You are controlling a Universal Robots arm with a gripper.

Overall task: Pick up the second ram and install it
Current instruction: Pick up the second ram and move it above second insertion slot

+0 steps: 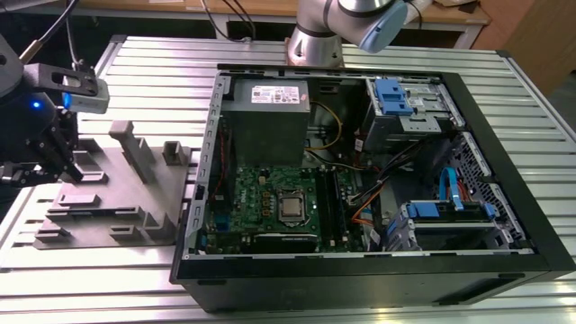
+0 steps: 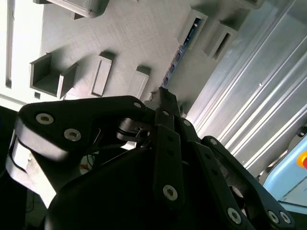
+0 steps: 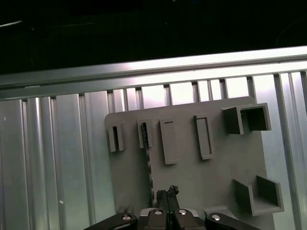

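Note:
The second ram (image 3: pixel 149 167) is a thin dark board standing on edge in a narrow slot of the grey fixture plate (image 3: pixel 192 172). It also shows edge-on as the ram (image 2: pixel 180 55) in the second wrist view. My gripper (image 3: pixel 167 192) hangs over the plate with its black fingers (image 2: pixel 165 124) pressed together. The fingertips are still some way above the ram, and they do not touch it. In the exterior view the gripper (image 1: pixel 56 158) is over the plate (image 1: pixel 112 202), at the view's left.
An open black computer case (image 1: pixel 378 270) lies on the ribbed metal table (image 1: pixel 108 283) at the exterior view's right, with the green motherboard (image 1: pixel 270 202), grey power supply (image 1: pixel 266 115) and blue drive brackets (image 1: pixel 392 98). Raised grey blocks (image 1: pixel 135 145) stand on the plate.

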